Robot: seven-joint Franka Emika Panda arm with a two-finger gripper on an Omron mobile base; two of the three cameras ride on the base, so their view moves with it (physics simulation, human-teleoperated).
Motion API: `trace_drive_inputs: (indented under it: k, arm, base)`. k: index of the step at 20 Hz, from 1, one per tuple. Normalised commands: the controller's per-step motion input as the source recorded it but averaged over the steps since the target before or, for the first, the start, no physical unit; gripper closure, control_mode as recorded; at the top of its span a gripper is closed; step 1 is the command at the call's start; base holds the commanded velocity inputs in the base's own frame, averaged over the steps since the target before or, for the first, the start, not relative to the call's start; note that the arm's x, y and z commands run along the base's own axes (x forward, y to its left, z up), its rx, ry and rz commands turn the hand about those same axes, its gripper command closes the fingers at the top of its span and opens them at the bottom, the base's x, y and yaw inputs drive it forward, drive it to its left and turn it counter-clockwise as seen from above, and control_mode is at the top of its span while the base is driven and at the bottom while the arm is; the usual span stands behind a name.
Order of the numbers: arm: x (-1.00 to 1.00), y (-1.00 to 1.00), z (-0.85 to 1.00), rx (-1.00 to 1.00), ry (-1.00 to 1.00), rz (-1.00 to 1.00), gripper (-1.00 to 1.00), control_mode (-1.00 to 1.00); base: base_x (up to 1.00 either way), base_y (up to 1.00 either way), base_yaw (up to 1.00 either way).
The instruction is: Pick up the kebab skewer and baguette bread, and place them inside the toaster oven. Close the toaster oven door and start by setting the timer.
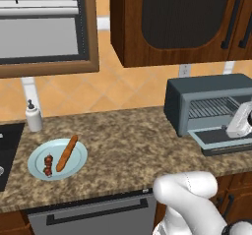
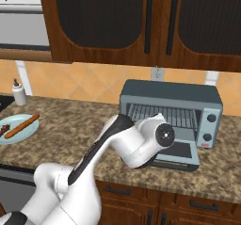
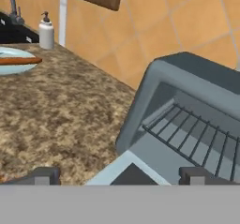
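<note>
The baguette bread [image 1: 67,153] and the short kebab skewer [image 1: 48,165] lie side by side on a light blue plate [image 1: 74,167] at the counter's left. The plate [image 2: 19,132] with the baguette [image 2: 21,126] also shows at the left edge of the right base view. The toaster oven [image 1: 197,94] stands at the right with its door [image 1: 221,139] folded down flat and its wire rack [image 3: 197,136] bare. My gripper [image 3: 119,176] is open and empty, just above the door's left corner and far from the plate.
A white soap bottle [image 1: 33,116] stands behind the plate, beside a dark sink [image 1: 7,150] with a faucet [image 3: 14,7]. Wooden wall cabinets [image 2: 141,21] hang above the oven. Two knobs [image 2: 209,127] sit on the oven's right side.
</note>
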Motion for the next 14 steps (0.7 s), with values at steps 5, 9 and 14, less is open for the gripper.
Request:
trace_drive_inputs:
  k: [5,9,14]
  arm:
    - [0.43,-0.51,-0.18,0.04,-0.35,0.12,-1.0,-1.0]
    - [0.59,-0.28,-0.05,0.02,-0.06,0.01,-1.0,-1.0]
    - [0.46,-0.03,-0.07,0.0,0.0,0.03,-1.0,-1.0]
  base:
    - [0.0,0.0,0.0]
    - [0.0,0.0,0.0]
    - [0.0,0.0,0.0]
